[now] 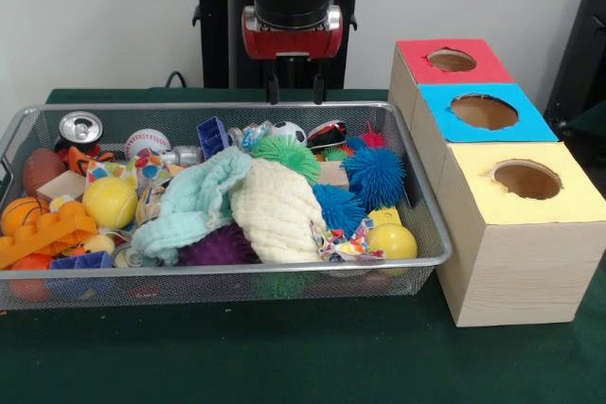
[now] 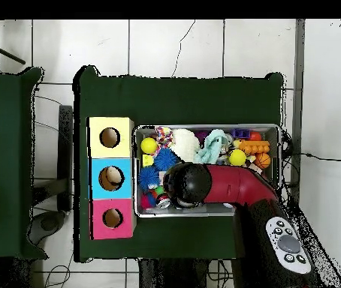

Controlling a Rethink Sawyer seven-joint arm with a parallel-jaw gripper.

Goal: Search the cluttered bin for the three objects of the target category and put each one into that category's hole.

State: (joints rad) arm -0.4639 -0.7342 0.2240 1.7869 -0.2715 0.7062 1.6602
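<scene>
The wire mesh bin [image 1: 218,270] sits on the green table, full of toys; it also shows in the overhead view [image 2: 203,126]. One crinkly printed wrapper [image 1: 346,241] lies at the bin's front right by a yellow ball. Another wrapper [image 1: 142,169] lies left of the middle, and a pale blue one [image 1: 254,134] lies near the far rim. The red-topped box's hole [image 1: 452,60] is at the far right, and shows in the overhead view [image 2: 113,218]. My gripper [image 1: 295,92] hangs open and empty just above the bin's far rim. In the overhead view the arm [image 2: 187,184] hides it.
A cream waffle cloth [image 1: 276,210] and a pale teal one [image 1: 194,201] cover the bin's middle. Spiky balls, blue [image 1: 376,175] and green [image 1: 284,153], lie around them. The blue-topped box [image 1: 485,113] and the yellow-topped box [image 1: 526,180] stand next to the red one.
</scene>
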